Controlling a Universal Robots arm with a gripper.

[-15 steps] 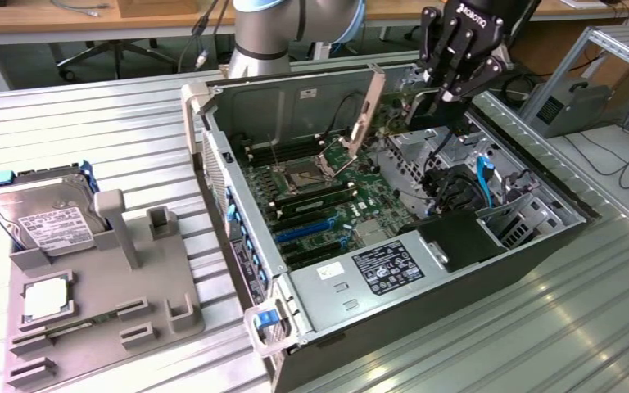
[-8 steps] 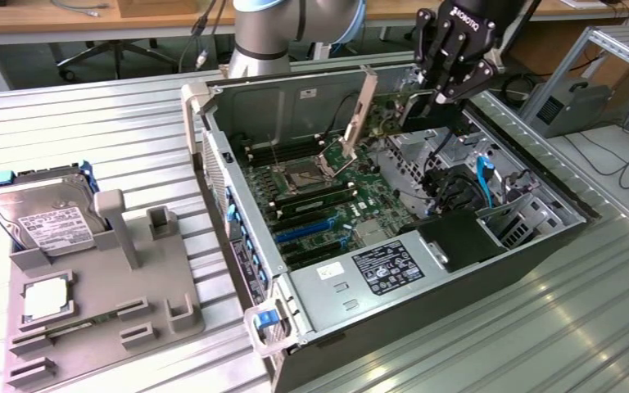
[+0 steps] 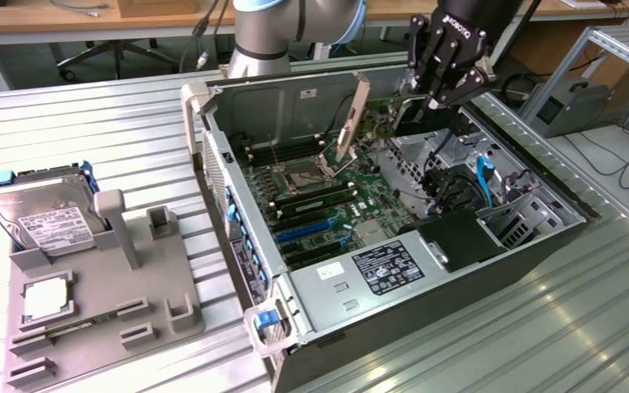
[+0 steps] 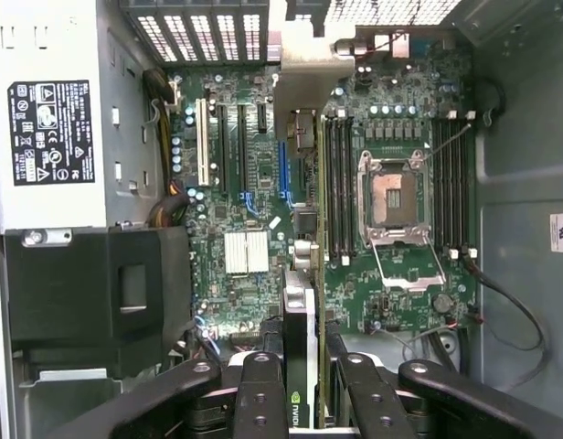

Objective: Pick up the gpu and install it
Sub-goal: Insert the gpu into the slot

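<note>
The gpu (image 3: 415, 120) is a thin dark card hanging on edge over the far part of the open computer case (image 3: 555, 237). My gripper (image 3: 437, 97) is shut on its top edge. In the wrist view the gpu (image 4: 300, 334) runs edge-on between my fingers (image 4: 260, 393), with its silver bracket (image 4: 304, 78) at the far end near the case's rear grille. My gripper (image 4: 304, 389) holds it above the motherboard (image 4: 254, 210), over the strip between the blue expansion slot (image 4: 283, 169) and the memory sticks (image 4: 336, 183). The card is apart from the board.
An open CPU socket (image 3: 292, 176) and blue expansion slots (image 3: 304, 233) lie on the board. A power supply (image 3: 386, 266) fills the case's near end. On the exterior view's left, a grey fixture (image 3: 128, 311) holds a hard drive (image 3: 42, 214) and a CPU chip (image 3: 47, 299).
</note>
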